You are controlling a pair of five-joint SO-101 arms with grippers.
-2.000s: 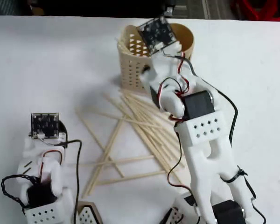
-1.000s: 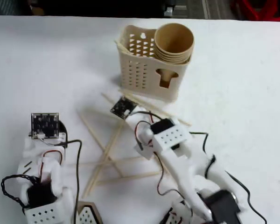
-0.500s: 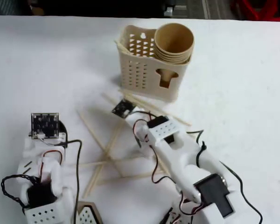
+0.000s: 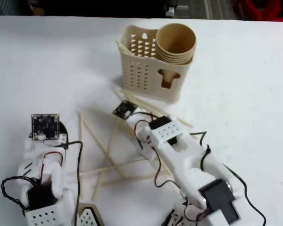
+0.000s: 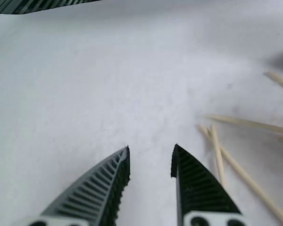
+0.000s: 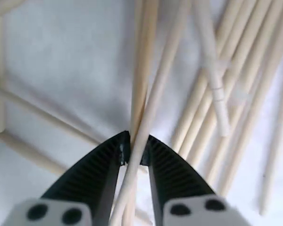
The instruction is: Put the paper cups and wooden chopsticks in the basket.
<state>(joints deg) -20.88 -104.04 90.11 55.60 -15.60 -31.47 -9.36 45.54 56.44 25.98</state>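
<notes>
**Right hand pinched on chopsticks just short of the basket; left hand open**

The right hand point(image 6: 134, 146) is low over the tabletop point(image 4: 245, 94) with its two dark fingers nearly closed. Pinched between the fingertips are two thin wooden chopsticks point(image 6: 146, 84), which run straight out ahead of the hand and also pass back under it. A loose bundle of further sticks point(image 6: 226, 84) lies just beside the held ones, fanned out flat on the white surface. On the hand's other side, a few single sticks cross one another at angles.

From the high view, the basket point(image 4: 141, 75) stands a short way beyond the right hand's fingertips, upright and apart from the hand. The paper cups point(image 4: 176, 42) are already in it, nested into one stack that fills the end of the basket farther from the hand. One thin stick leans at the basket's opposite corner. The remaining chopsticks point(image 4: 104, 150) are strewn between the two arms, closer to the right hand than to the left.

The left hand point(image 5: 150, 155) hangs above bare tabletop with its fingers moderately spread and nothing between them. A few chopstick ends point(image 5: 245, 123) lie off to one side of it, near but not touching. The basket is well apart from this hand, far ahead of its fingertips.
</notes>
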